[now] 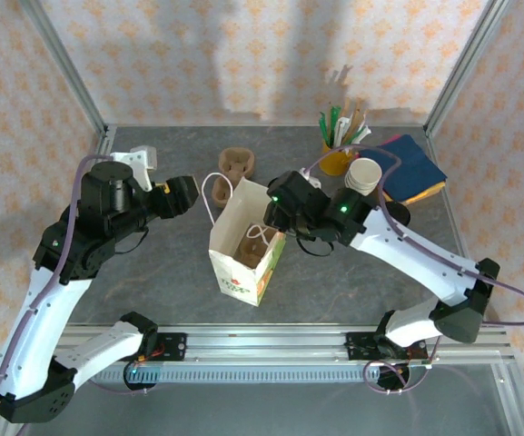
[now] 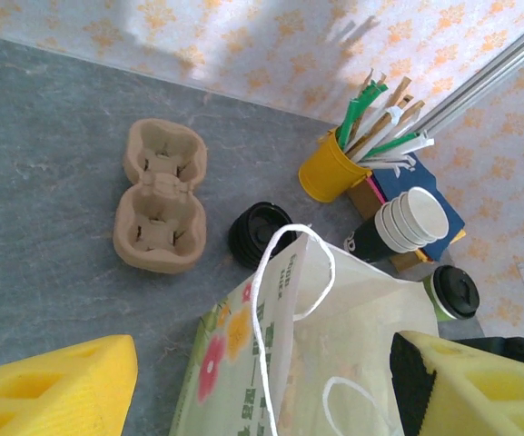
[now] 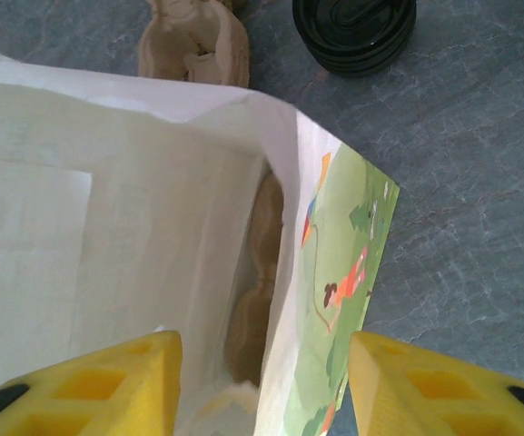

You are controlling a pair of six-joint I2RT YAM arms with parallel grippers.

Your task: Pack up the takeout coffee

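Note:
The takeout coffee (image 2: 452,291), a small cup with a black lid, stands on the table right of the paper bag (image 2: 271,354), apart from both grippers. The white bag (image 1: 248,245) with its printed side stands open at the table's middle. My left gripper (image 2: 262,391) is open, its yellow fingers (image 2: 53,386) held off to the left of the bag, apart from its top edge and string handle. My right gripper (image 3: 266,386) is open astride the bag's right wall (image 3: 334,272), one finger inside and one outside. A brown pulp carrier (image 3: 257,291) lies inside the bag.
A second pulp cup carrier (image 1: 236,163) lies behind the bag, with a stack of black lids (image 2: 262,234) beside it. A yellow cup of sticks and straws (image 1: 336,156), stacked white cups (image 1: 363,174) and blue napkins (image 1: 413,168) sit at the back right.

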